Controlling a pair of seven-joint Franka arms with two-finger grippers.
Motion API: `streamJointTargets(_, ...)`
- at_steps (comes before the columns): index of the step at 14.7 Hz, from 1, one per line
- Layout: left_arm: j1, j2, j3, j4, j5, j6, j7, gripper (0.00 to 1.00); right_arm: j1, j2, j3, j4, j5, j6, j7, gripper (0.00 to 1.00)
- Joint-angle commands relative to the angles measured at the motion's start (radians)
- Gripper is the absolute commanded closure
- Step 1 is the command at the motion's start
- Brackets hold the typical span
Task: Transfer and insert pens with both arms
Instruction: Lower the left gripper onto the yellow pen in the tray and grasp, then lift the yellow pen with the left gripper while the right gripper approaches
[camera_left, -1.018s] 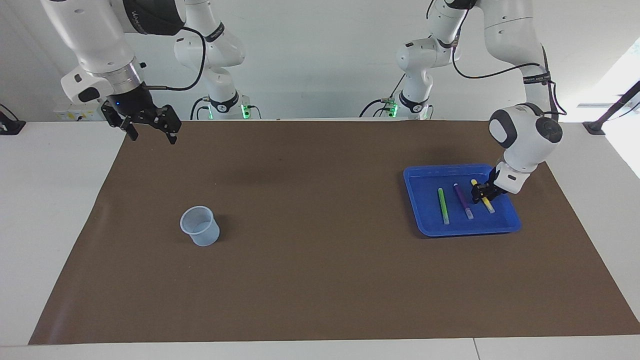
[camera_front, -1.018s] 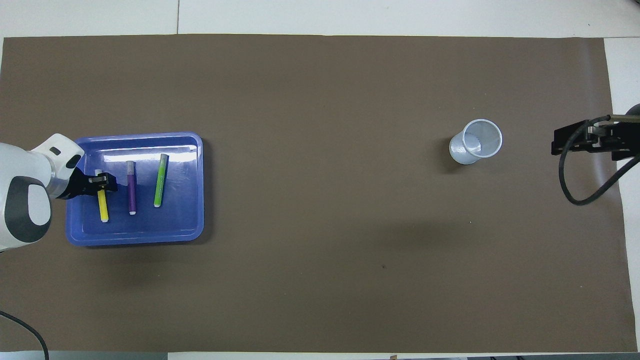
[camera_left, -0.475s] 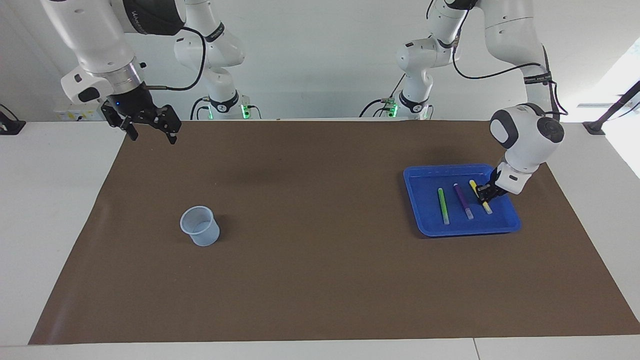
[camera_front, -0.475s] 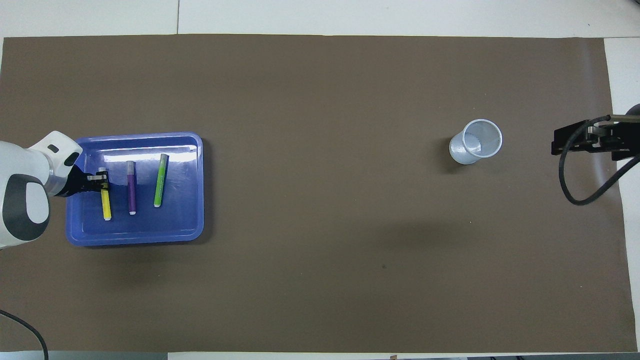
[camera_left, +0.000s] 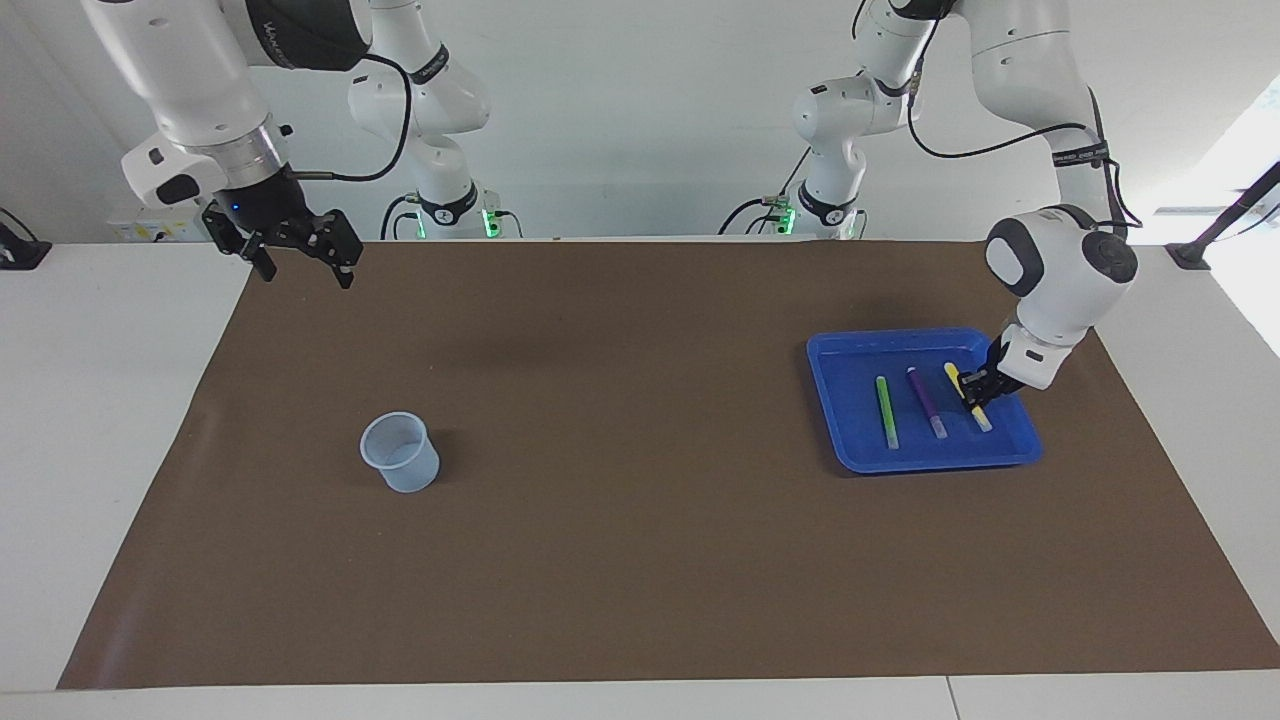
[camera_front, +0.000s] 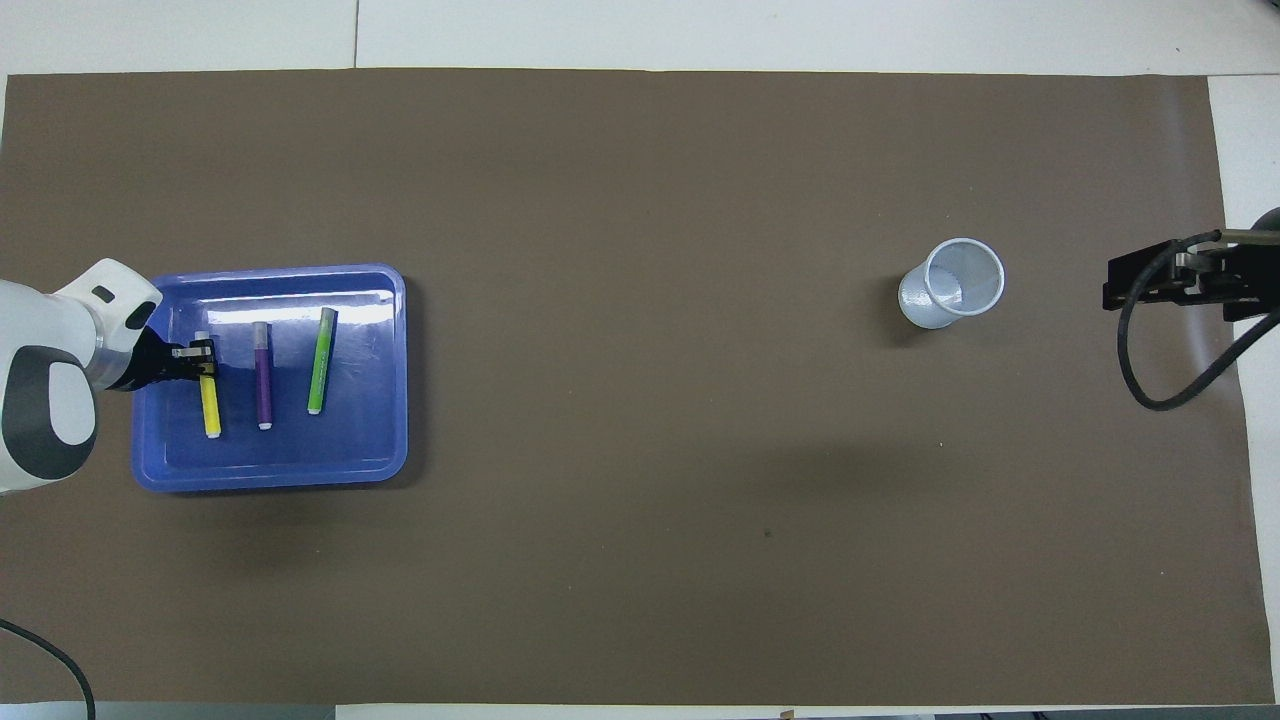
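Observation:
Three pens lie side by side in a blue tray (camera_left: 1020, 450) toward the left arm's end: green (camera_left: 886, 412), purple (camera_left: 926, 402) and yellow (camera_left: 982, 420). They also show in the overhead view as green (camera_front: 319, 362), purple (camera_front: 263, 385) and yellow (camera_front: 211, 408). My left gripper (camera_left: 975, 392) is down in the tray and shut on the yellow pen near its middle; in the overhead view it (camera_front: 200, 360) grips the pen's farther part. My right gripper (camera_left: 305, 272) is open and empty, waiting in the air over the mat's edge at the right arm's end (camera_front: 1112, 283).
A pale blue cup (camera_left: 400, 455) stands upright on the brown mat toward the right arm's end (camera_front: 952, 283). My two white arms with green-lit bases (camera_left: 445, 205) (camera_left: 820, 195) stand at the robots' end of the table.
My left gripper's jaws have narrowed onto the yellow pen, which has shifted slightly in the tray with the gripper. The right arm has not moved.

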Motion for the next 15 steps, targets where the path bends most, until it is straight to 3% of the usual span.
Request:
streamJointTargets(1,-0.003,0.031,-0.002,0.155,-0.015,-0.171,-0.014,1.00,-0.010,-0.004,0.007,0.000,-0.003,-0.016,-0.011,0.00)
streamJointTargets(4,-0.013,0.025,-0.010,0.286,-0.090,-0.356,-0.118,1.00,-0.010,-0.004,0.007,0.000,-0.003,-0.016,-0.011,0.00)
streamJointTargets(8,-0.038,0.011,-0.047,0.453,-0.249,-0.575,-0.458,1.00,-0.010,-0.004,0.007,0.000,-0.003,-0.016,-0.011,0.00)
streamJointTargets(12,-0.046,-0.067,-0.107,0.469,-0.401,-0.634,-0.829,1.00,-0.011,-0.004,0.007,0.000,-0.003,-0.017,-0.014,0.00)
streamJointTargets(15,-0.108,-0.110,-0.116,0.464,-0.498,-0.631,-1.091,1.00,-0.010,-0.006,0.007,-0.001,-0.003,-0.019,-0.014,0.00)
